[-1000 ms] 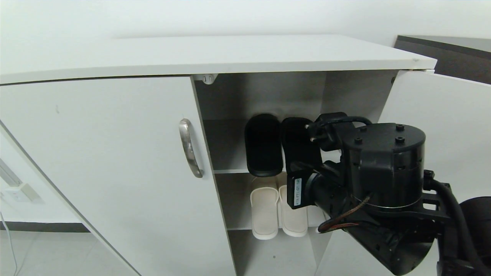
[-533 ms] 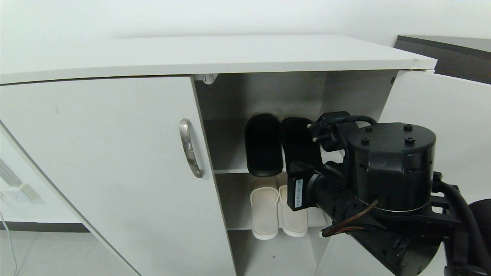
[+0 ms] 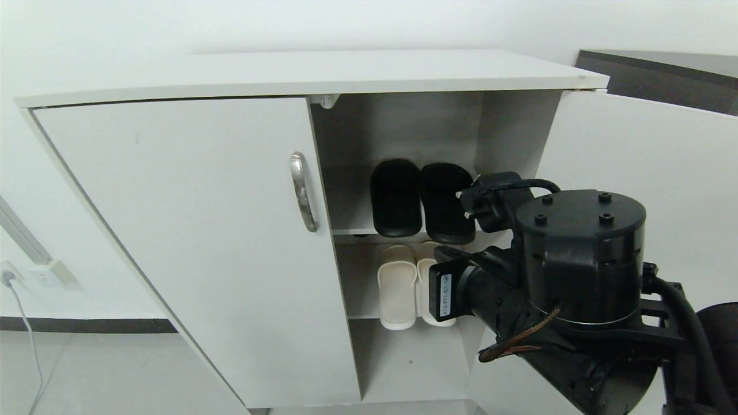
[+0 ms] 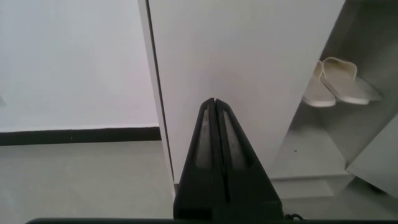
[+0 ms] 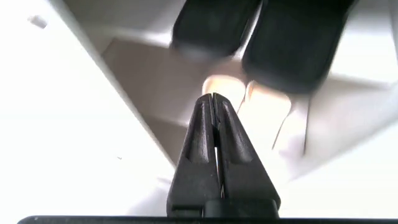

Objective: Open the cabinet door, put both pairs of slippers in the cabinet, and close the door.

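The right pincer (image 5: 213, 99) has its fingers pressed together with nothing between them. It points into the open side of the cabinet (image 3: 346, 69), and both pairs of slippers lie beyond its tips, not touching it. Two black slippers (image 3: 395, 199) sit side by side on the upper shelf (image 3: 346, 231), heels at its front edge. Two white slippers (image 3: 396, 285) sit side by side on the middle shelf (image 3: 363, 316) just below, heels slightly over its front edge. The left pincer (image 4: 214, 102) is also closed and empty. It faces the closed left door (image 3: 190, 230), with the white slippers well off to one side. That door has one metal handle (image 3: 304, 192). The right door (image 3: 634, 150) stands wide open.
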